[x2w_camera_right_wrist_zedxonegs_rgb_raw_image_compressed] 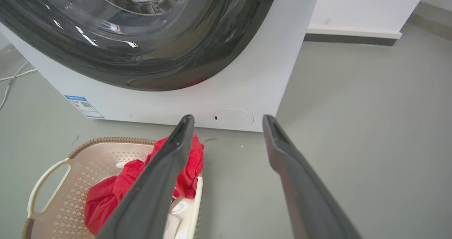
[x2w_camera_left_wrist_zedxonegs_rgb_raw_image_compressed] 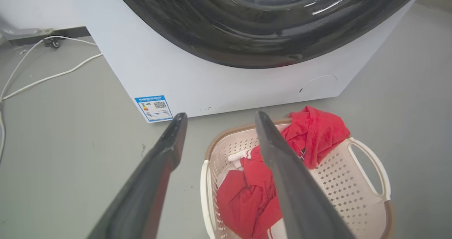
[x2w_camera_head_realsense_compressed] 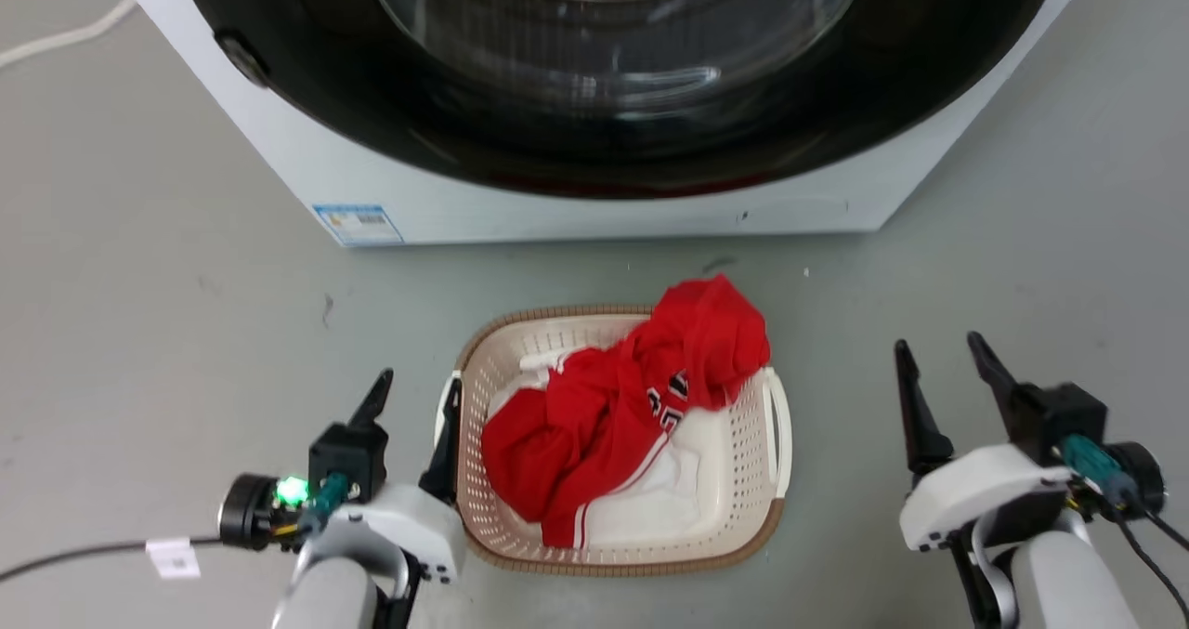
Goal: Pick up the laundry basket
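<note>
The laundry basket (x2w_camera_head_realsense_compressed: 743, 466), cream perforated plastic with a brown rim, sits on the floor in front of the washer. It holds a red garment (x2w_camera_head_realsense_compressed: 604, 415) over white cloth. My left gripper (x2w_camera_head_realsense_compressed: 418, 383) is open at the basket's left side, its inner finger overlapping the white left handle (x2w_camera_head_realsense_compressed: 442, 411). In the left wrist view that handle (x2w_camera_left_wrist_zedxonegs_rgb_raw_image_compressed: 204, 189) lies between the open fingers of the left gripper (x2w_camera_left_wrist_zedxonegs_rgb_raw_image_compressed: 221, 114), beside the basket wall (x2w_camera_left_wrist_zedxonegs_rgb_raw_image_compressed: 339, 175). My right gripper (x2w_camera_head_realsense_compressed: 936, 343) is open, off to the right of the right handle (x2w_camera_head_realsense_compressed: 783, 425) and apart from it. The right wrist view has the right gripper (x2w_camera_right_wrist_zedxonegs_rgb_raw_image_compressed: 229, 117) above the floor beside the basket (x2w_camera_right_wrist_zedxonegs_rgb_raw_image_compressed: 88, 165).
The big white washing machine (x2w_camera_head_realsense_compressed: 557, 211) with its dark round door stands close behind the basket. A white cable (x2w_camera_head_realsense_compressed: 65, 34) runs over the grey floor at the far left. Open floor lies on both sides of the basket.
</note>
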Tool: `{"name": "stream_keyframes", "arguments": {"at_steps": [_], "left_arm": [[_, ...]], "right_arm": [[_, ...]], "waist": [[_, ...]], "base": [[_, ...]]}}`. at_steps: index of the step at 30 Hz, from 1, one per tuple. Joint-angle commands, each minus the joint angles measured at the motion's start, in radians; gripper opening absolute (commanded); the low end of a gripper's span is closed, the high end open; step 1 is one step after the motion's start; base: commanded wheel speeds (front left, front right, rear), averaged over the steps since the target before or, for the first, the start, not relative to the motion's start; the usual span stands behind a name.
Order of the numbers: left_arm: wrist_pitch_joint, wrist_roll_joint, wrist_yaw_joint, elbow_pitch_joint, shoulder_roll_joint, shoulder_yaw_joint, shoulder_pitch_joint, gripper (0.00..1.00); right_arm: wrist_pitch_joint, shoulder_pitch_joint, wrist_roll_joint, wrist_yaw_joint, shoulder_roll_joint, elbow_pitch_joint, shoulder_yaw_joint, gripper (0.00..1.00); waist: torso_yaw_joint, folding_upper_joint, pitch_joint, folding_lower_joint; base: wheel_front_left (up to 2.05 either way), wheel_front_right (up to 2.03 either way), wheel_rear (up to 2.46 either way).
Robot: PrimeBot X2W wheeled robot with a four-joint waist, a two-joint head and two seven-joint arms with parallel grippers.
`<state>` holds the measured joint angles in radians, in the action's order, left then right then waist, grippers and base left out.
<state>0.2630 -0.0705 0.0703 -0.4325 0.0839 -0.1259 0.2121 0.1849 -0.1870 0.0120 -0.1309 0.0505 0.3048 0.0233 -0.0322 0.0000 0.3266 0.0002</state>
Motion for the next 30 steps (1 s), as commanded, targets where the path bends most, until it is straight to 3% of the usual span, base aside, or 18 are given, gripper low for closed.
{"name": "stream_keyframes", "arguments": {"at_steps": [1,9,17,30], "left_arm": [[0.003,0.005,0.006,-0.018,0.007,0.0,0.025,1.0],[-0.025,-0.024,0.041,-0.31,0.048,-0.017,0.234,1.0],[-0.128,-0.061,0.058,-0.538,0.083,-0.066,0.424,1.0],[-0.296,-0.207,0.06,-0.686,0.11,-0.241,0.617,1.0]], "right_arm": [[-0.012,-0.025,0.01,0.0,-0.001,0.015,-0.005,1.0],[-0.152,-0.181,0.085,0.0,-0.001,0.237,-0.058,1.0],[-0.245,-0.343,0.161,0.0,0.0,0.424,-0.139,1.0],[-0.334,-0.581,0.281,0.0,0.0,0.687,-0.25,1.0]], "waist": [[-0.002,0.0,0.067,-0.0002],[-0.005,0.0,0.185,-0.0002],[-0.013,0.0,0.298,-0.0002],[-0.015,0.0,0.433,-0.0002]], "base": [[0.0,0.0,0.0],[0.0,0.0,0.0],[0.0,0.0,0.0],[0.0,0.0,0.0]]}}
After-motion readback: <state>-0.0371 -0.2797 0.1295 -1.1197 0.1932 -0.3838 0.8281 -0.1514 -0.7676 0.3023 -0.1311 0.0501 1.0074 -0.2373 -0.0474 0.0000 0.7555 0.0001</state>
